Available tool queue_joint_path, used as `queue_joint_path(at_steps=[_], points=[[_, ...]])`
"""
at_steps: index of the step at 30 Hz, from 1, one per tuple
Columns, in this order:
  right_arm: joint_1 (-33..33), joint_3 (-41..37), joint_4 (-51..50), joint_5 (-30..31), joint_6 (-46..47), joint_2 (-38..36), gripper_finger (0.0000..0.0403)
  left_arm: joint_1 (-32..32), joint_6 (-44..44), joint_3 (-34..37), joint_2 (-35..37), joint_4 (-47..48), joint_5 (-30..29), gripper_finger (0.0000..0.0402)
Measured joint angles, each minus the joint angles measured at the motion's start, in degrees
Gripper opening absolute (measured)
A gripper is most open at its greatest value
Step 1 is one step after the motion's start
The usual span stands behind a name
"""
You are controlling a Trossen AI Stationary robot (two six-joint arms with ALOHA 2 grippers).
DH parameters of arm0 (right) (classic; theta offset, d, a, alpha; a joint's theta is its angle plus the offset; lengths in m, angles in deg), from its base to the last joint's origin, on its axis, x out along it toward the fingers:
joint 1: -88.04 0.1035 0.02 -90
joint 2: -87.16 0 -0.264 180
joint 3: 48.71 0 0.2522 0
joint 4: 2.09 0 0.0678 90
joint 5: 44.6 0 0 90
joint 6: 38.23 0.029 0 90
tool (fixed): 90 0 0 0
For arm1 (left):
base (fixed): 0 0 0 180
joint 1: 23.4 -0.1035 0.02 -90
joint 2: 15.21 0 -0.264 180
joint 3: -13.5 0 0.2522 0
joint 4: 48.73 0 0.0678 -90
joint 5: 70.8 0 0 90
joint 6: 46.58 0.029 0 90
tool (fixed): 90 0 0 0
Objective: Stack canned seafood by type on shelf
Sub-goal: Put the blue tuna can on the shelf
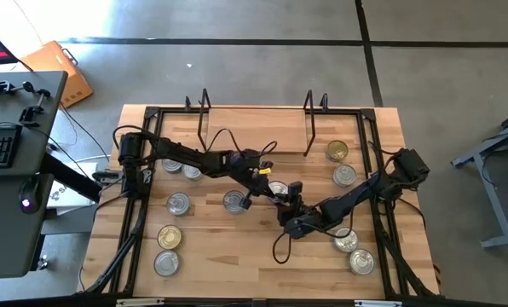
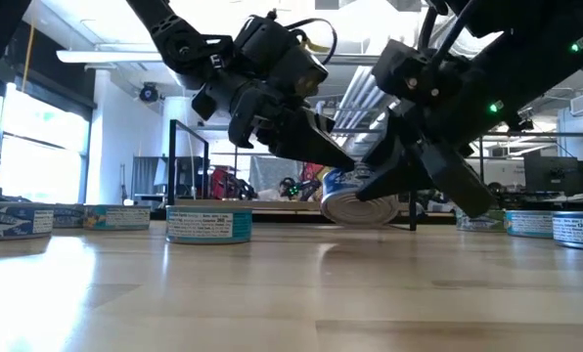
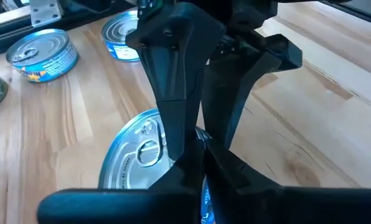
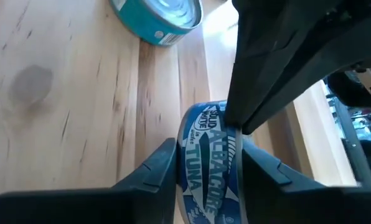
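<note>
- Carrying everything, the table [image 1: 237, 247] bears the shelf [image 1: 254, 119] at its far edge — no tins on it yet.
- Meeting at mid-table, the left gripper [image 2: 321, 147], fingers pressed together, props a tilted tuna tin [image 2: 360, 200].
- Right gripper [image 4: 204, 168] pinches that tin's sides, probably to lift it.
- Loose tins [image 1: 167, 249] lie scattered; the crossed arms crowd each other.

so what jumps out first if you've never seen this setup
Both grippers meet over one blue-labelled tuna tin at mid-table: the right gripper clamps its sides, tipping it on edge, while the shut left gripper presses against it. Other tins lie scattered flat on the table, and the shelf at the back looks unfilled.
</note>
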Motion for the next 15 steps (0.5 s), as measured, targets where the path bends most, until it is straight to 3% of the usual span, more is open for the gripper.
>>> queue_joint_path(at_steps=[4,9,15], points=[[0.12,-0.11,-0.6,-0.29,2.86,0.01,0.0112,0.07,0.13,-0.07,4.25,3.87,-2.17,0.0011],[-0.32,4.25,-2.01,2.17,0.27,-0.05,0.0113,0.11,1.79,-0.02,12.7,17.16,-10.67,0.001],[-6.64,15.23,-18.38,5.13,-1.66,-0.1,0.0114,0.41,-0.65,-0.01,26.23,39.36,-18.04,0.0003]])
